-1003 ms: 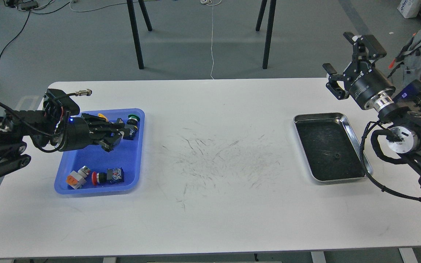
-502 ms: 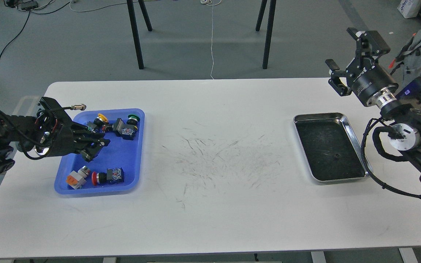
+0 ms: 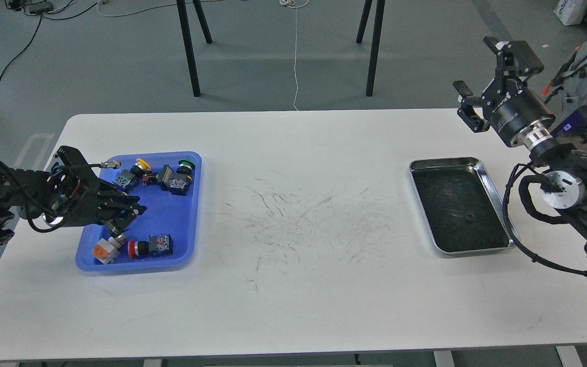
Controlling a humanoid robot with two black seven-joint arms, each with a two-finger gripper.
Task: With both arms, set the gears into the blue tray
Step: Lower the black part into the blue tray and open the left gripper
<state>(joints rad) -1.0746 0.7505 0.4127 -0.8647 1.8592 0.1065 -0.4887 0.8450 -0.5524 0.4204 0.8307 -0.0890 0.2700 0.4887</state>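
Note:
The blue tray (image 3: 174, 224) lies on the left of the white table and holds several coloured push-button switches. My left gripper (image 3: 129, 216) hovers over the tray's left half, just above an orange-capped switch (image 3: 101, 251). Its fingers are spread, with nothing between them. Nothing lies on the dark floor of the silver metal tray (image 3: 446, 161) on the right. My right gripper (image 3: 477, 69) is raised beyond the table's far right corner, well above and behind the silver tray. It stands wide open and empty.
In the blue tray sit a yellow-capped switch (image 3: 142, 164), a green one (image 3: 185, 164) and a red one (image 3: 134, 248). The scuffed table middle (image 3: 298, 214) holds no objects. Black stand legs (image 3: 189, 51) stand on the floor behind the table.
My left gripper has drawn back leftward and toward the near side, away from the switches at the tray's far end. The right gripper shifted slightly right and up, then held.

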